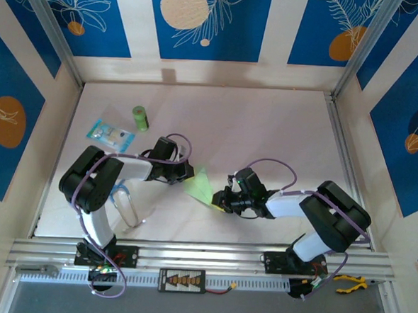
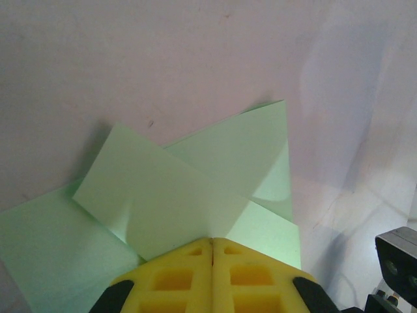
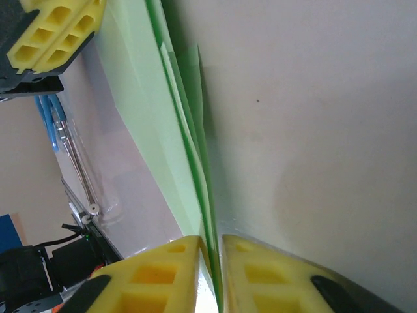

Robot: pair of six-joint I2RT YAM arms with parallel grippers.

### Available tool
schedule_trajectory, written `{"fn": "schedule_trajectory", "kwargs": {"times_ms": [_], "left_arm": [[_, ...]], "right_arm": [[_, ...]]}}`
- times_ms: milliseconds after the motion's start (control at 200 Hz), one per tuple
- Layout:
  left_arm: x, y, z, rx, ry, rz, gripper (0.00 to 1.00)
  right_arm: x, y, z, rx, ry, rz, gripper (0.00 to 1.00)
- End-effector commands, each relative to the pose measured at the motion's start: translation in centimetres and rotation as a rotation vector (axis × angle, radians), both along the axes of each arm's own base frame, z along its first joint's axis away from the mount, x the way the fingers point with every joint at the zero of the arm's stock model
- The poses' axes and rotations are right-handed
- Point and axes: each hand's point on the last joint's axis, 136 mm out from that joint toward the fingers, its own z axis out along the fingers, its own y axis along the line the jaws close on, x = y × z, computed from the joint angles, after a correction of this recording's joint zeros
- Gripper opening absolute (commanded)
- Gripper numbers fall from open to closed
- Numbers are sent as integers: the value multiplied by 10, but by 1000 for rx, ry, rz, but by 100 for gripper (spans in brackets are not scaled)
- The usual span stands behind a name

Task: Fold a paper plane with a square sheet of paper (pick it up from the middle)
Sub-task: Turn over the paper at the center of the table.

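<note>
Folding looks partway through, judging by how the square sheet of paper [image 2: 195,189] lies: in the left wrist view one pale-green flap is turned over across the sheet and a second angled flap shows behind it. In the right wrist view several layers stand edge-on, pressed close together. It is no slim pointed dart yet. No sharp nose, centre crease or wings can be made out, so I judge that the later folds and the final shaping are left to do. The sheet is held between the two arms, over the middle of the worktop [image 1: 267,132] and rather toward its near edge; whether it touches the surface I cannot tell. The left gripper [image 2: 212,242] has its yellow fingers pressed together on one edge of the paper. The right gripper [image 3: 212,244] has its fingers nearly together with the layered opposite edge pinched in the narrow slit between them. Toward the far left corner a small green cylinder [image 1: 140,117] stands just beside a clear packet [image 1: 110,132]. The packet carries blue printing, but it is too small to read, and no other writing or brand is legible anywhere.
</note>
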Motion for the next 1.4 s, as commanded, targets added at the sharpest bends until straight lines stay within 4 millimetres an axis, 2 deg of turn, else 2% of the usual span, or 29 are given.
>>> {"fn": "schedule_trajectory", "kwargs": {"times_ms": [0, 135, 280, 435, 605, 745, 870, 935, 1070, 1196, 1286, 1396], "left_arm": [[-7, 13, -7, 31, 41, 28, 6], [-5, 9, 8, -2, 5, 24, 11], [-1, 5, 38, -56, -78, 12, 24], [-1, 10, 75, -69, -193, 13, 32], [-5, 31, 107, -1, -326, 46, 36], [-8, 62, 125, 119, -434, 113, 37], [-14, 86, 136, 182, -513, 187, 40], [-17, 97, 140, 200, -544, 228, 44], [-24, 119, 141, 250, -583, 295, 48], [-31, 133, 139, 293, -601, 335, 51], [-34, 142, 141, 317, -609, 363, 53], [-37, 154, 143, 349, -622, 405, 56]], "right_arm": [[-5, -3, -3, 2, -1, 17, 13], [-6, -5, 2, 14, -17, 29, 8], [-5, -10, 12, 1, -61, 42, 6], [-2, -26, 30, -75, -141, 50, 5], [4, -51, 60, -212, -295, 77, 4], [9, -76, 89, -383, -396, 124, 4], [18, -102, 110, -564, -449, 138, 3], [24, -114, 118, -647, -470, 135, 3], [37, -140, 127, -851, -497, 94, 3], [48, -169, 131, -1130, -476, 55, 3], [54, -175, 135, -1315, -479, 81, 3], [61, -164, 128, -1467, -497, 149, 3]]}}
